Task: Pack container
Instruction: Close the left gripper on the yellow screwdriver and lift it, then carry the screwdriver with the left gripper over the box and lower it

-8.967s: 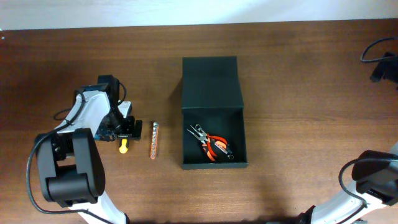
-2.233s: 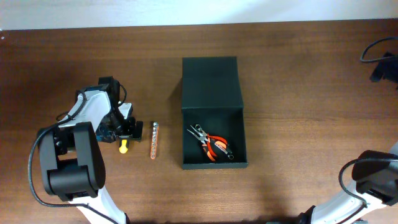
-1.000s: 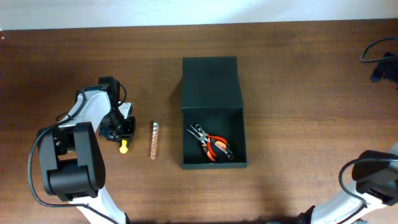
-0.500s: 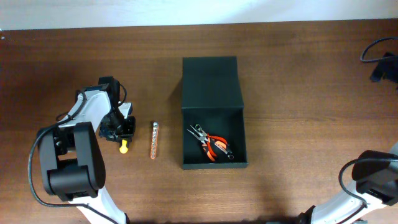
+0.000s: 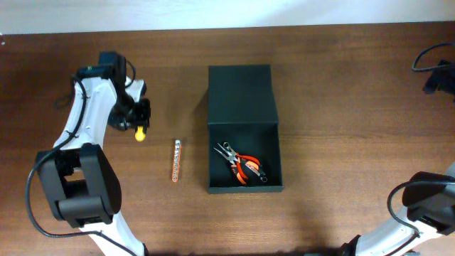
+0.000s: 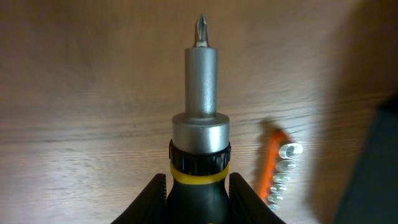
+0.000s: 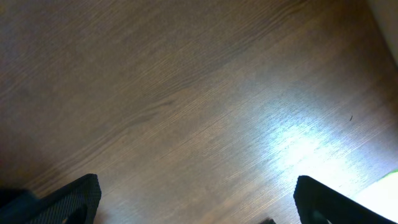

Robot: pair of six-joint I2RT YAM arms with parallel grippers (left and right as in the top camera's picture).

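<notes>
The container (image 5: 244,178) is a dark green-black box at the table's middle, its flap lid (image 5: 241,94) laid open toward the far side. Orange-handled pliers (image 5: 243,166) lie inside. My left gripper (image 5: 134,116) is left of the box, shut on a screwdriver (image 6: 200,124) with a black and yellow handle, held off the wood; its yellow end (image 5: 141,133) shows below the fingers. The left wrist view has the bit pointing away from me, with the box's dark edge (image 6: 380,174) at the right. My right gripper (image 7: 199,205) stands open over bare wood.
An orange strip of silver bits (image 5: 175,159) lies on the table between the left arm and the box, also in the left wrist view as the bit strip (image 6: 281,169). A black cable (image 5: 430,60) sits at the far right edge.
My left gripper has risen with the screwdriver and moved toward the far side of the table, away from the bit strip. The right arm has not moved.
</notes>
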